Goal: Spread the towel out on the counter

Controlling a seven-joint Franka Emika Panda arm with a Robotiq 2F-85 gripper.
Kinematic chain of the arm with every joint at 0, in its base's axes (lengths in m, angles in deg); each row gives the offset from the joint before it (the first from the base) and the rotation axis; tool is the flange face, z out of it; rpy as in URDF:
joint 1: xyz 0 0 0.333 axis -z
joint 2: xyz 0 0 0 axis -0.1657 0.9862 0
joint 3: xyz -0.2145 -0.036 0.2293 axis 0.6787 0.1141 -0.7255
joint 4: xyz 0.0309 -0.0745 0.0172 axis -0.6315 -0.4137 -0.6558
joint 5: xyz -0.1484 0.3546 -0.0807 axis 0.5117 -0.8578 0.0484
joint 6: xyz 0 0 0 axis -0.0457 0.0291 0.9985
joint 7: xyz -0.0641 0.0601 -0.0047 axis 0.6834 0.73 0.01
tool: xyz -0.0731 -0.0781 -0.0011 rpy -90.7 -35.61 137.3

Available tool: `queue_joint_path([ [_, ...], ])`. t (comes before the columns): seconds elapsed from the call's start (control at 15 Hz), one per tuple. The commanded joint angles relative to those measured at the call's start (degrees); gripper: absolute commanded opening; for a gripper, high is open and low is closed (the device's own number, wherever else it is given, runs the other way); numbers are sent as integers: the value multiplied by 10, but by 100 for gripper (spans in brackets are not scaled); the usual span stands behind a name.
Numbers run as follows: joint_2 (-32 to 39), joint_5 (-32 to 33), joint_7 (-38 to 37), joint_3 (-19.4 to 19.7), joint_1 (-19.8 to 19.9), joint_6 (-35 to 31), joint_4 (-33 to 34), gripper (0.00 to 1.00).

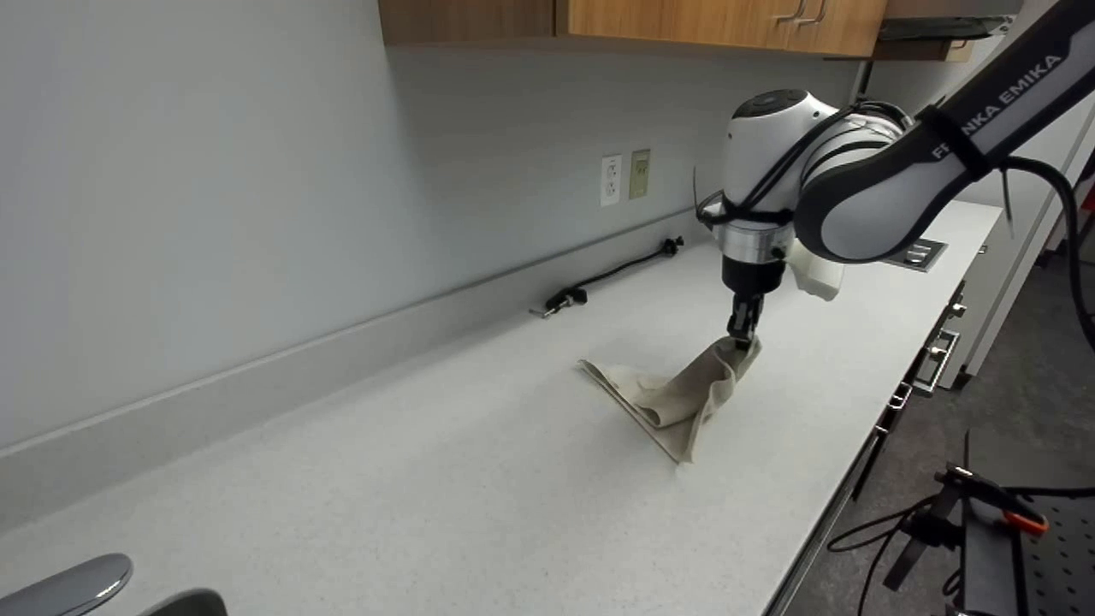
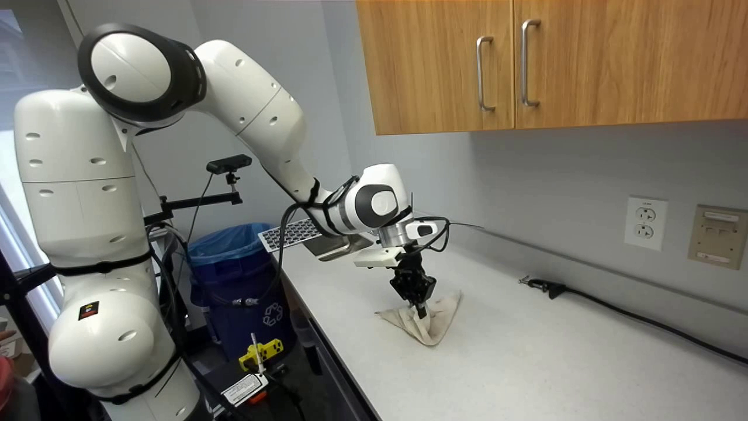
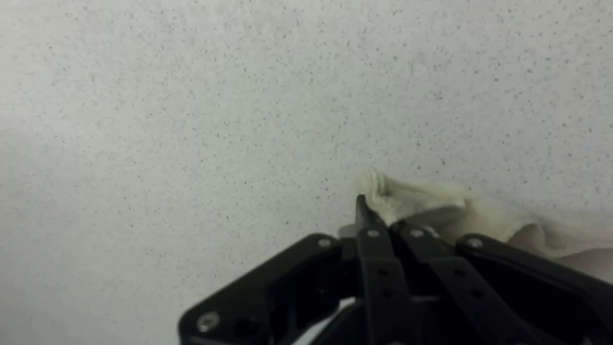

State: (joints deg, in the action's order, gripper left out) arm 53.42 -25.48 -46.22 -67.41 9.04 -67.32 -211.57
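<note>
Counter [image 1: 411,479], long, off-white, speckled. Robot arm [image 2: 263,111], white with black, extended above it. Towel [image 1: 687,395], beige, lies bunched and folded on the counter, one end raised. Gripper [image 1: 742,339], black, pointing down; jaws clench the towel's raised end.

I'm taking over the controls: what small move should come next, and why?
Probably draw the gripper slightly away from the loose part of the towel, low over the counter: the gripper pinches one raised end, while the rest drapes down in folds.
</note>
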Motion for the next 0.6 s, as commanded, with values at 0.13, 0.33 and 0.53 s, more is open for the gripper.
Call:
queue_joint_path([
  [0.13, -12, -3, 9, -1, 3, 49, -16, 29],
  [0.33, -17, -24, 27, -4, 7, 78, -18, 50],
  [0.53, -17, -21, 23, -4, 6, 92, -8, 72],
])
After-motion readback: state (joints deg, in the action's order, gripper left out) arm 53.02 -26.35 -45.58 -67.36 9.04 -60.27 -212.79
